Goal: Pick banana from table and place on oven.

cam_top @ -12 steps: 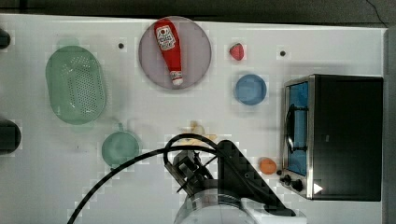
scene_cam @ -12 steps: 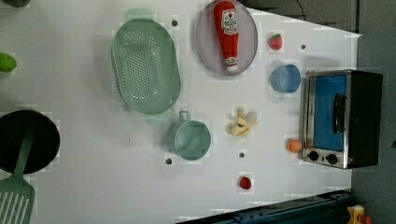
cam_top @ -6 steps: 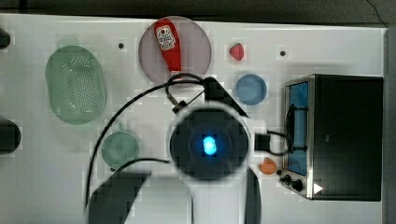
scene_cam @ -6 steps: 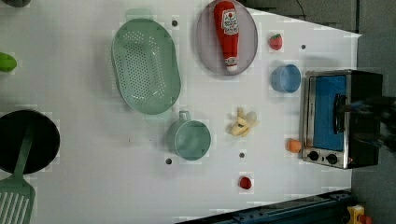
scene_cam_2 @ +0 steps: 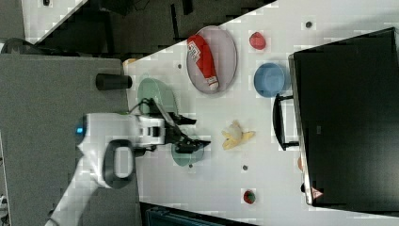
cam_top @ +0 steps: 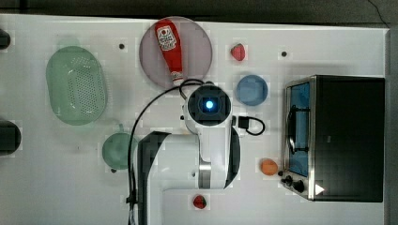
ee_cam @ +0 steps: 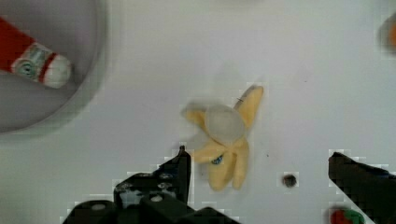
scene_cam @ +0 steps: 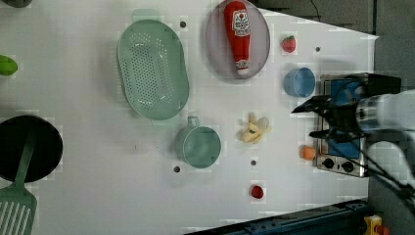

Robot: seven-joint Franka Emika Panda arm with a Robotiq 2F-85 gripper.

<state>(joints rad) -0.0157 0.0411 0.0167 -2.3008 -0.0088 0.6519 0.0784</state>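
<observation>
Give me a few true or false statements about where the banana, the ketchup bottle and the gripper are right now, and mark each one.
1. The banana lies on the table. True.
2. The ketchup bottle stands upright beside the oven. False: it lies on its side on the round plate, away from the oven.
3. The gripper is open and holds nothing. True.
4. The banana is on top of the oven. False: it has not been picked up yet.
5. The blue bowl holds the orange fruit. False: the orange fruit sits on the table by the oven's knobs.
</observation>
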